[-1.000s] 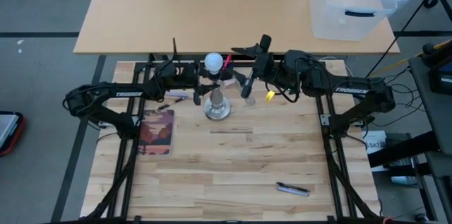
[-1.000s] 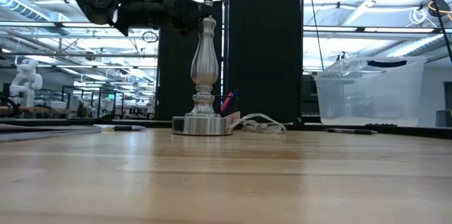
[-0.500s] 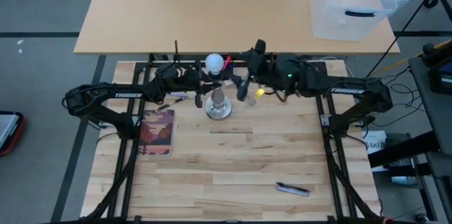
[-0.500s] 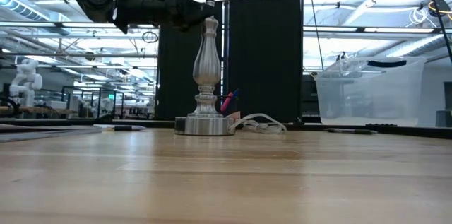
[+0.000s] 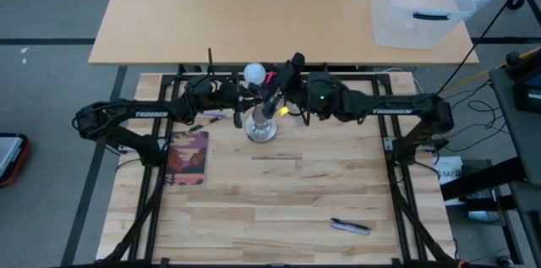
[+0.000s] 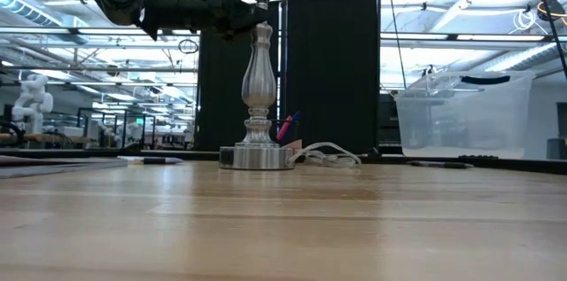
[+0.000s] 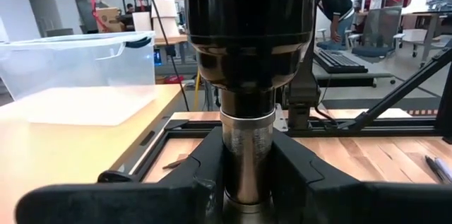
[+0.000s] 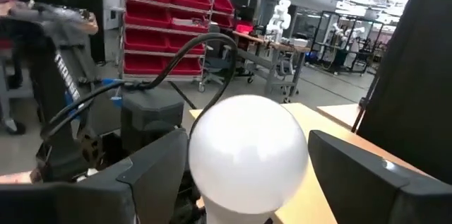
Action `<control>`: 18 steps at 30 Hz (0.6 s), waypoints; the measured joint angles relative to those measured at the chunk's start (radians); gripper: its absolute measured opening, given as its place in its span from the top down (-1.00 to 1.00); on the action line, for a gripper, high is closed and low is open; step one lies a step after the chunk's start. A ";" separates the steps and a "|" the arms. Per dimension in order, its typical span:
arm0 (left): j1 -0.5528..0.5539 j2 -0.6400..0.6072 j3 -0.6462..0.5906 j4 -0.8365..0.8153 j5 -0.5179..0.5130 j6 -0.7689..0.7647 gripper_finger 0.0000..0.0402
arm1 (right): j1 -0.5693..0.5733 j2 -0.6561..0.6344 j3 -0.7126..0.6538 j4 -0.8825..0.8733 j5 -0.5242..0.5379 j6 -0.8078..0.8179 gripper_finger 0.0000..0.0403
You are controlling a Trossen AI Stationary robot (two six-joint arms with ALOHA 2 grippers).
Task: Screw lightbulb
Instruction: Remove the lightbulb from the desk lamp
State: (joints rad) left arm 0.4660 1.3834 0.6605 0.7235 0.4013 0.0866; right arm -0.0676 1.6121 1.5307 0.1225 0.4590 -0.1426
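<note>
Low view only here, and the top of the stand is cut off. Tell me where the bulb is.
Observer: The lightbulb sits on top of the socket stand, globe up.
Operator: Report the right arm. It is not in my picture.
Observer: The right pincer is open, with one finger on either side of the globe.
Operator: Confirm the left grip.
Observer: The left pincer is shut on the stand's silvery neck, just under the dark socket cup.
</note>
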 joint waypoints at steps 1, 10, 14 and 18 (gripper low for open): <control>0.000 0.000 0.000 0.000 -0.001 0.000 0.63 | -0.001 0.010 0.000 0.018 0.010 0.002 -0.45; 0.000 0.001 -0.002 0.000 -0.003 -0.004 0.63 | -0.015 0.090 0.000 0.158 0.068 -0.004 -0.51; 0.000 0.002 -0.002 0.001 -0.003 -0.005 0.63 | -0.023 0.102 0.000 0.175 0.068 0.028 -0.49; 0.000 0.002 -0.002 0.000 -0.002 -0.006 0.63 | -0.024 0.117 0.000 0.187 0.066 0.020 -0.49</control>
State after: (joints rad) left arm 0.4660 1.3853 0.6582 0.7238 0.3998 0.0803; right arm -0.0917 1.7292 1.5303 0.3098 0.5253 -0.1230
